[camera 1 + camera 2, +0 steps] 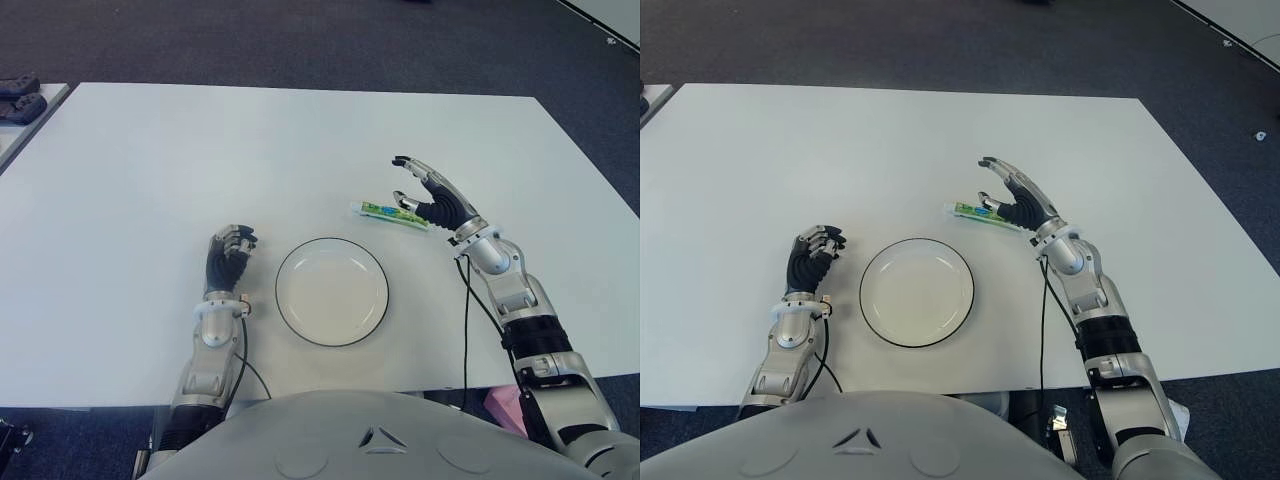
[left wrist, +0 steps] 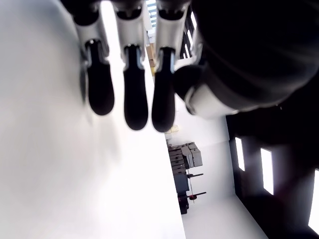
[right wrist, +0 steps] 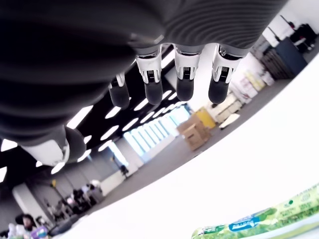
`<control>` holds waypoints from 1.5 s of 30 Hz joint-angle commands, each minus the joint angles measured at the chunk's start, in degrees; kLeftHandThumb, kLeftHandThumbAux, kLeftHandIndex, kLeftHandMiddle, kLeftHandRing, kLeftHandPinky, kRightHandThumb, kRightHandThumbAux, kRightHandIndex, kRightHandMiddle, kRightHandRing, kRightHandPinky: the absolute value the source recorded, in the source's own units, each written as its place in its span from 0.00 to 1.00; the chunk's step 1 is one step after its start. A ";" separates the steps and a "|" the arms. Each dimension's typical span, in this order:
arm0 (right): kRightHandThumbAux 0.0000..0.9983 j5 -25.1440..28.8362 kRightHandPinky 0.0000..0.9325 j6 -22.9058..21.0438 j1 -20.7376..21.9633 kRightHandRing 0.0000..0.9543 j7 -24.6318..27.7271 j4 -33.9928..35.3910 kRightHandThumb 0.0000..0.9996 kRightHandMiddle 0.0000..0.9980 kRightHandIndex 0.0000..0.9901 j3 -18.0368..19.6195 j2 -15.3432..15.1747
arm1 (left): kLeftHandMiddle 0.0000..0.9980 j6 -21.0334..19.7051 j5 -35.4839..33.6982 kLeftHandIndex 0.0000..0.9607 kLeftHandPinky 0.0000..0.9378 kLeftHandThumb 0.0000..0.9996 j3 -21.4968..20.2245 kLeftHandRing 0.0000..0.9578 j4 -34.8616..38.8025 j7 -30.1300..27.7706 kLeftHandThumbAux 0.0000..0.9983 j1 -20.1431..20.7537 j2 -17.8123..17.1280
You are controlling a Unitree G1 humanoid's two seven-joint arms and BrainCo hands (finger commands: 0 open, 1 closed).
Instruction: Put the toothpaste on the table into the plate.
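Observation:
A green and white toothpaste tube (image 1: 388,212) lies flat on the white table (image 1: 200,160), just beyond the right rim of a white plate (image 1: 332,291) with a dark edge. My right hand (image 1: 428,195) hovers over the tube's right end with fingers spread, holding nothing. In the right wrist view the tube (image 3: 259,219) shows below the extended fingertips (image 3: 185,89), apart from them. My left hand (image 1: 229,254) sits to the left of the plate with fingers curled, holding nothing.
A dark object (image 1: 18,98) lies on a neighbouring surface at the far left. The table's front edge runs close to my body. Dark carpet surrounds the table.

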State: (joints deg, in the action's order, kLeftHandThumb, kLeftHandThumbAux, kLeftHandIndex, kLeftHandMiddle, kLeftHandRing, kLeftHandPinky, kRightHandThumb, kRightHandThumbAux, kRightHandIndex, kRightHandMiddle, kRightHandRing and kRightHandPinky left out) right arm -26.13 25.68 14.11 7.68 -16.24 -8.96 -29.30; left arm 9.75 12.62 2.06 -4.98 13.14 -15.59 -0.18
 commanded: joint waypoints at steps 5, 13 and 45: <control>0.21 -8.16 0.00 4.72 4.20 0.00 -1.21 -3.68 0.52 0.00 0.00 -4.74 -3.80 | 0.49 0.05 0.45 0.45 0.55 0.71 0.24 0.52 -1.37 0.57 0.72 -1.05 0.41; 0.17 -11.29 0.00 7.35 8.06 0.00 -1.35 -8.25 0.50 0.00 0.00 -8.29 -4.69 | 0.49 -0.12 0.28 0.45 0.55 0.71 0.17 0.52 -0.87 0.60 0.72 -1.65 0.88; 0.15 -25.36 0.00 8.98 22.00 0.00 -14.42 -42.07 0.59 0.00 0.00 -26.09 1.31 | 0.49 -0.51 2.55 0.44 0.56 0.71 0.47 0.53 2.46 1.98 0.72 -4.49 1.21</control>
State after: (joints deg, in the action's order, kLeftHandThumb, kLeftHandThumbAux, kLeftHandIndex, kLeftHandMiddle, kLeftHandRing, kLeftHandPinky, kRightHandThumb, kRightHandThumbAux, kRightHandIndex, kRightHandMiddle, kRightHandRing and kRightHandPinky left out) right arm -49.81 35.28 35.31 -6.41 -55.20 -33.09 -28.88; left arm 10.58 14.34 2.45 -2.36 14.53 -19.21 0.97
